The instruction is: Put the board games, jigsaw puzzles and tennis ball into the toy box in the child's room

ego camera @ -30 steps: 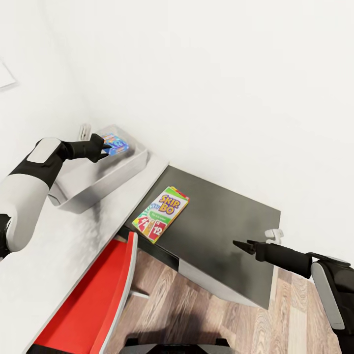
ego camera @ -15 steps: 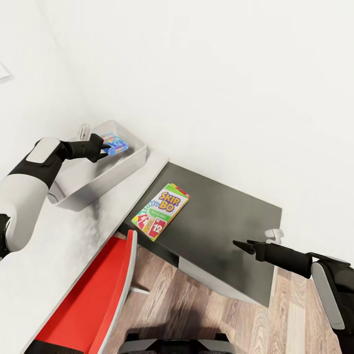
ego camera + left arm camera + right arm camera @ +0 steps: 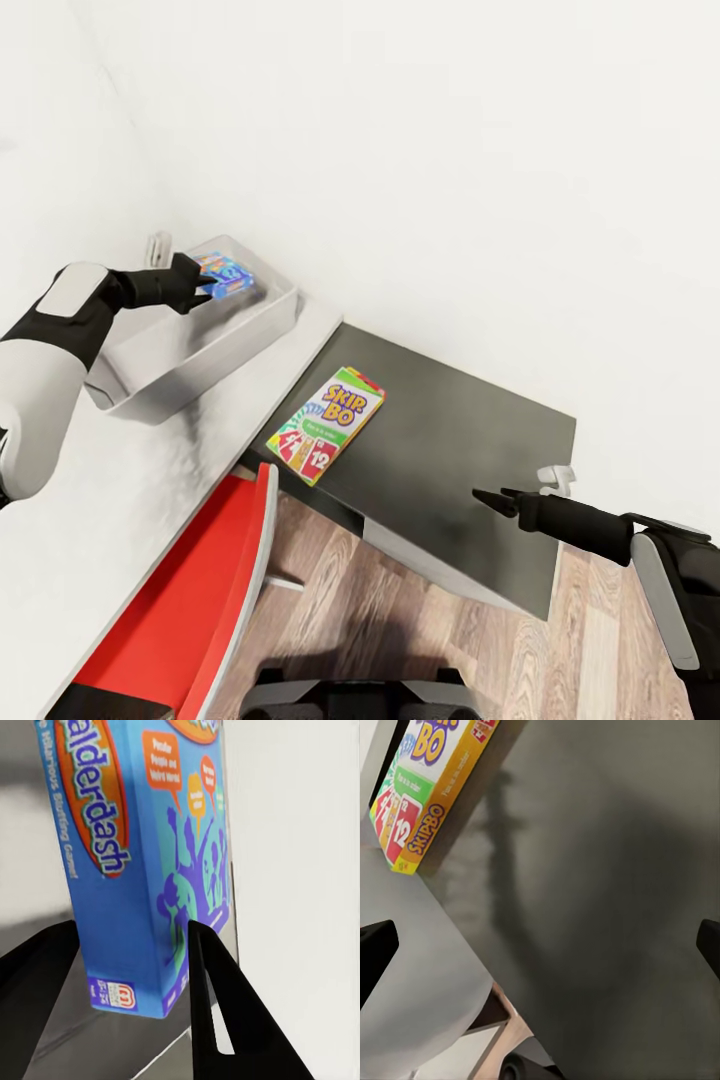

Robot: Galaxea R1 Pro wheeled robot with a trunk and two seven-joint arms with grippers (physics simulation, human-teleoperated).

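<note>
1. The left gripper [image 3: 205, 287] is clamped on a blue board game [image 3: 225, 273], one finger on each side of the box, as the left wrist view shows [image 3: 142, 870].
2. In the head view the blue board game is held over the far end of the grey toy box [image 3: 160, 385], inside its rim; whether it touches the floor of the box cannot be told.
3. The toy box sits on the pale tabletop [image 3: 90, 530], close to the white wall [image 3: 450, 150] and near the tabletop's far edge.
4. The Skip-Bo game [image 3: 327, 424] lies flat on the dark cabinet top [image 3: 460, 450], beside the tabletop's edge and well apart from the toy box. The right wrist view shows part of it too [image 3: 427, 787].
5. The right gripper [image 3: 484, 497] hovers over the near side of the dark cabinet top, well apart from the Skip-Bo game. Its fingers stand wide apart in the right wrist view, with nothing between them.
6. A red chair [image 3: 190, 600] stands below the tabletop's edge, on the wood-plank floor [image 3: 400, 630].
</note>
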